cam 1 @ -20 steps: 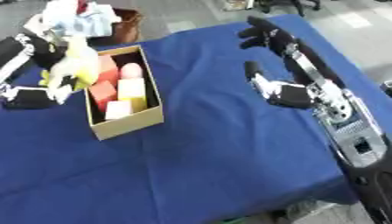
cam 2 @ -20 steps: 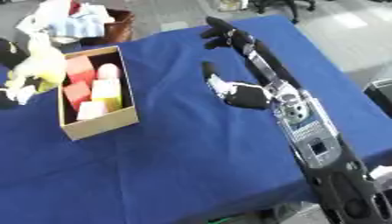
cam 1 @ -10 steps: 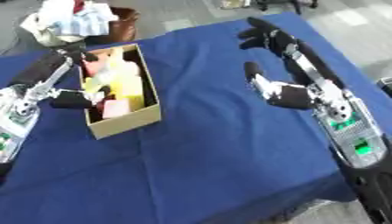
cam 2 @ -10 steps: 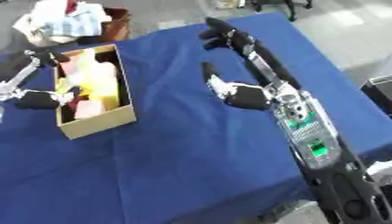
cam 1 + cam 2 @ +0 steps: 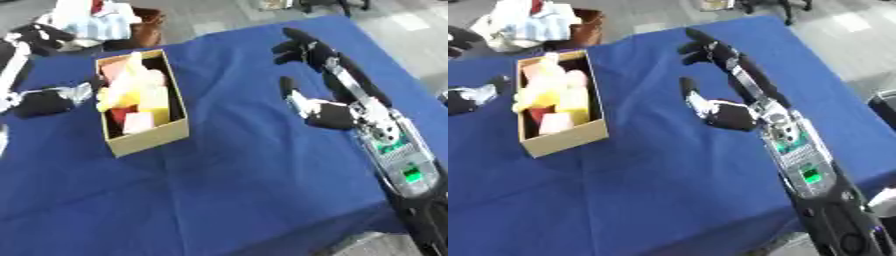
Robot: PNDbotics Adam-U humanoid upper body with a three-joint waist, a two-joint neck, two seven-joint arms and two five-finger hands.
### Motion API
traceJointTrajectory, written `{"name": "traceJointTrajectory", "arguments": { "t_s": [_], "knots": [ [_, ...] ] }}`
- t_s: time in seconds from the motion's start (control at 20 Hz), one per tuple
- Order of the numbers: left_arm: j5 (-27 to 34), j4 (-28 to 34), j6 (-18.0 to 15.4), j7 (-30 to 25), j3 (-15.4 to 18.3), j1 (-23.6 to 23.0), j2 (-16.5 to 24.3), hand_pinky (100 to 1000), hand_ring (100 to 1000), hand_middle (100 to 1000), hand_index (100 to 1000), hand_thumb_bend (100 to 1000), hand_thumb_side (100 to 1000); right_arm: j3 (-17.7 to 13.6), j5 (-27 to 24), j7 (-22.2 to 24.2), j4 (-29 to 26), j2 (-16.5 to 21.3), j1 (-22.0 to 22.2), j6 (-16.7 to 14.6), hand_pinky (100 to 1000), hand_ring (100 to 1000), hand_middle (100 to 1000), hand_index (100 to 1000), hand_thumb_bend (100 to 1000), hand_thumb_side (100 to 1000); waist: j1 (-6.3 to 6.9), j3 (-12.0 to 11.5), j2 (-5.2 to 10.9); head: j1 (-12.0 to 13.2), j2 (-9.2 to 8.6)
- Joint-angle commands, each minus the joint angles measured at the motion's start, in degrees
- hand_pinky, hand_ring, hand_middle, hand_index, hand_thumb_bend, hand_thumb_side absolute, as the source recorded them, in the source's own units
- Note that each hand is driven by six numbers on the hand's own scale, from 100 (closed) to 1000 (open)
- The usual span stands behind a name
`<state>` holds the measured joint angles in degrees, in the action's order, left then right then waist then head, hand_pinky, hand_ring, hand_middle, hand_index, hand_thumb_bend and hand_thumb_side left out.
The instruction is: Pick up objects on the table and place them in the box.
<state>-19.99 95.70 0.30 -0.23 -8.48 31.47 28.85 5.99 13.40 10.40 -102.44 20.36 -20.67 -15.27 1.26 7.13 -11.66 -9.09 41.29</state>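
A cardboard box (image 5: pixel 150 136) stands on the blue table, left of centre, its long side running away from me. Inside lie several objects (image 5: pixel 133 94): yellow, pink and red pieces, with a pale yellow one on top. My left hand (image 5: pixel 39 99) hovers just left of the box, above the cloth, fingers spread and empty. My right hand (image 5: pixel 317 75) is held open over the right half of the table, fingers curved and pointing away to the left, thumb (image 5: pixel 290 90) out to the left.
The blue cloth (image 5: pixel 262 190) covers the whole table. Beyond the far left edge sit a brown basket (image 5: pixel 144 30) and a heap of white and light blue cloth (image 5: pixel 87 22). The floor shows past the far and right edges.
My left hand has come away from over the box to its left side, and the pale yellow object now lies in the box. The view has hardly changed. The right hand has held still.
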Motion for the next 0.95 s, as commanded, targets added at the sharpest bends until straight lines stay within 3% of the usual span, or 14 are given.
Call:
{"name": "traceJointTrajectory", "arguments": {
  "t_s": [0.05,0.2,0.4,0.7,0.95],
  "knots": [
    [9.83,9.26,0.49,2.86,3.82,-4.42,2.79,699,717,671,756,293,505,-0.67,-1.73,-0.71,-0.75,-0.50,0.14,-0.28,877,760,781,981,100,496,0.38,-0.51,1.14,1.31,0.48],
    [14.46,13.54,1.23,4.82,6.43,-10.10,1.63,687,704,657,746,236,521,-0.71,-3.03,-1.18,-1.69,-2.20,1.56,-0.42,874,750,767,955,100,508,0.24,-1.18,0.84,3.21,1.03],
    [16.13,15.95,1.91,6.72,8.72,-14.71,-1.73,679,696,648,738,191,536,-0.51,-4.87,-1.76,-2.94,-4.29,3.23,-0.32,870,739,752,933,100,517,0.15,-1.49,0.66,6.87,1.72],
    [16.13,16.48,1.77,7.11,10.21,-17.84,-6.03,675,695,651,742,164,559,-0.39,-7.75,-3.15,-3.47,-6.85,5.02,0.39,859,715,720,902,100,534,0.26,-1.55,0.64,11.57,2.03],
    [15.98,15.41,1.99,7.19,10.78,-19.12,-8.59,673,693,648,742,154,578,-0.14,-9.13,-3.19,-3.10,-7.95,5.91,0.86,856,707,708,905,100,542,0.26,-1.64,0.70,13.16,2.21]
  ]
}}
